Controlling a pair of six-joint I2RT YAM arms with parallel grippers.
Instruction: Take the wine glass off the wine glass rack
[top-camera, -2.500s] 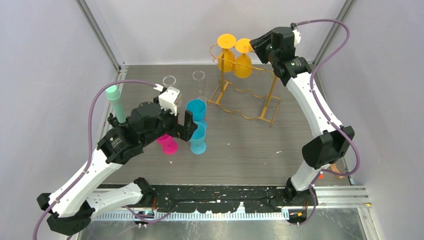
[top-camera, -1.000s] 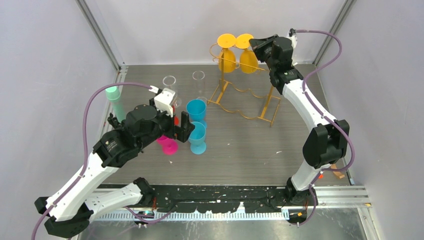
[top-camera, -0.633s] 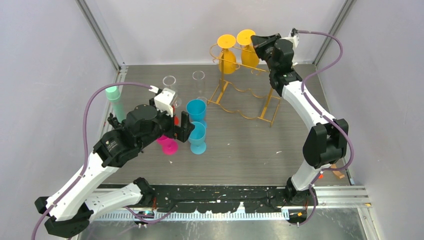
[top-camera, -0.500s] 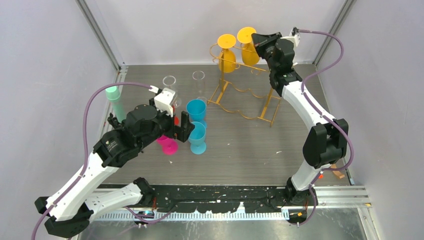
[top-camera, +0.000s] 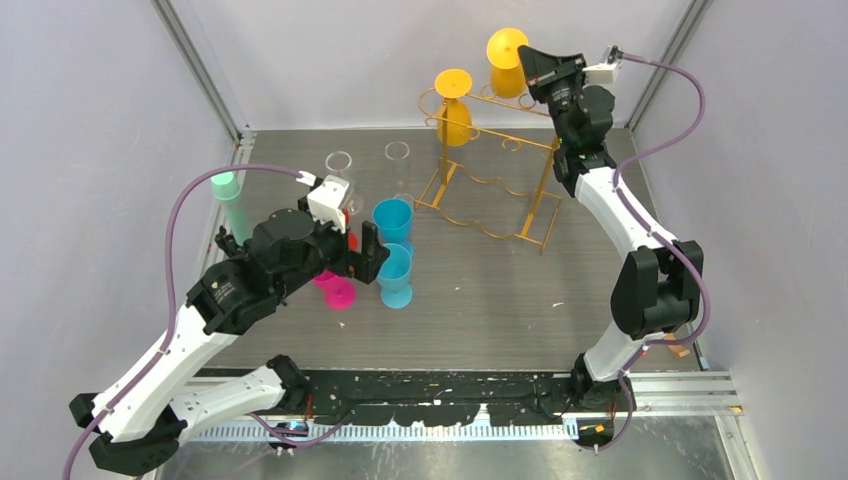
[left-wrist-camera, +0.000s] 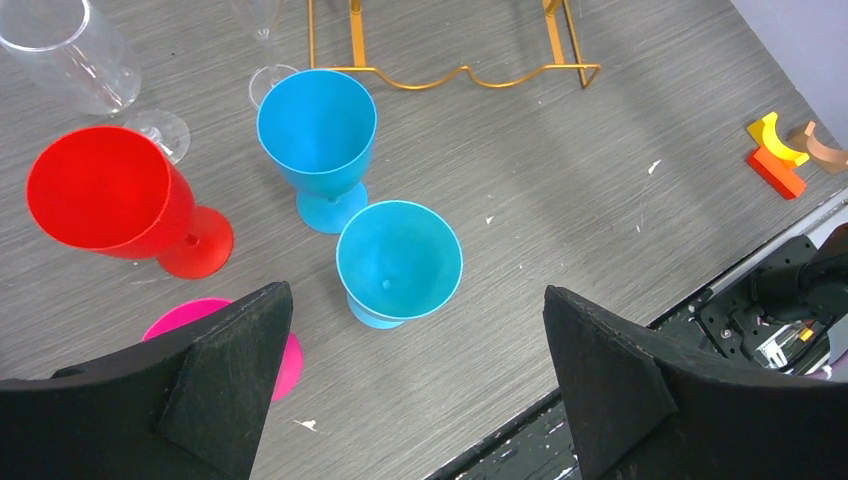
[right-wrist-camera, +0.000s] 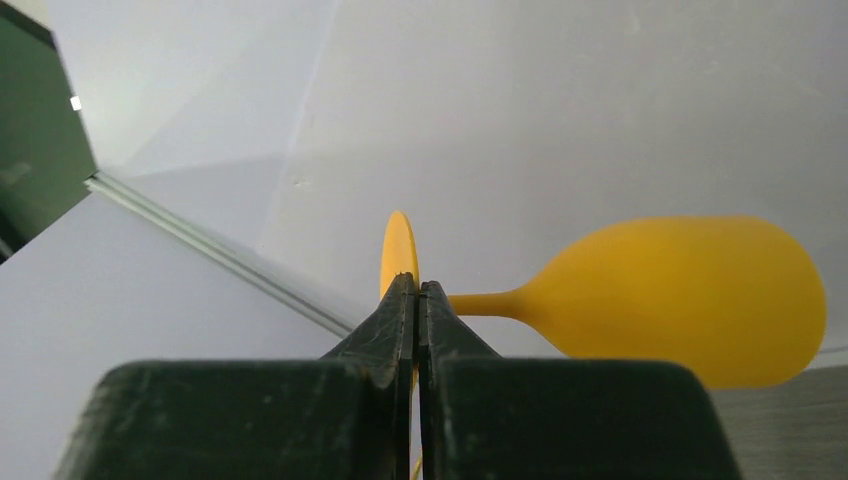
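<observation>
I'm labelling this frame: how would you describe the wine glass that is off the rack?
Find the gold wire rack at the back. Above its right end, the right hand pinches a yellow wine glass by its foot, clear of the rail. Its yellow twin hangs foot-up in the rack.

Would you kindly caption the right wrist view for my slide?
Shut right gripper clamps the yellow wine glass by its foot.

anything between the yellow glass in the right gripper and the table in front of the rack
Yes. The wine glass, held by its foot in the right gripper, hangs above the wine glass rack; its top rail and a second yellow glass sit below and beside it. Past the rack, nothing visible blocks the way.
</observation>
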